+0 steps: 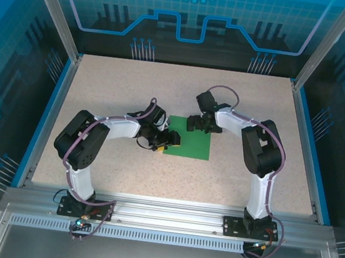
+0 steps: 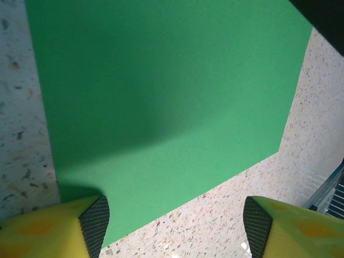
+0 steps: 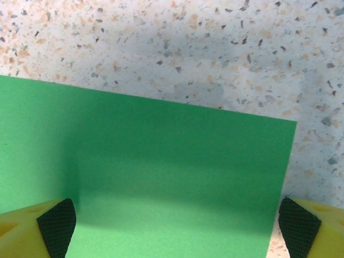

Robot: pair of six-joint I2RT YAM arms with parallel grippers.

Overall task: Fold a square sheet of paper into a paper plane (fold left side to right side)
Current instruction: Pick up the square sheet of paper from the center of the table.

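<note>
The square sheet of paper (image 1: 192, 145) lies flat and unfolded at the middle of the table (image 1: 133, 86), its edges roughly in line with the table's. Being square, it has no long axis to line up with, so what matters is which edge each of my grippers sits at.

My left gripper (image 1: 166, 141) sits at the sheet's left edge, toward the near half, with the green surface stretching away to its right. From the left wrist, my fingers are spread with nothing between them. One pad (image 2: 95, 226) sits right at a corner of the sheet (image 2: 161, 97) and the other is over bare table (image 2: 301, 161).

My right gripper (image 1: 199, 125) hangs over the far edge, its jaws wide apart and gripping nothing, with the paper (image 3: 161, 177) running between the fingertips.

The left edge has to travel to the right edge, and my left gripper is the one already beside it. I judge the lift belongs to that arm.
</note>
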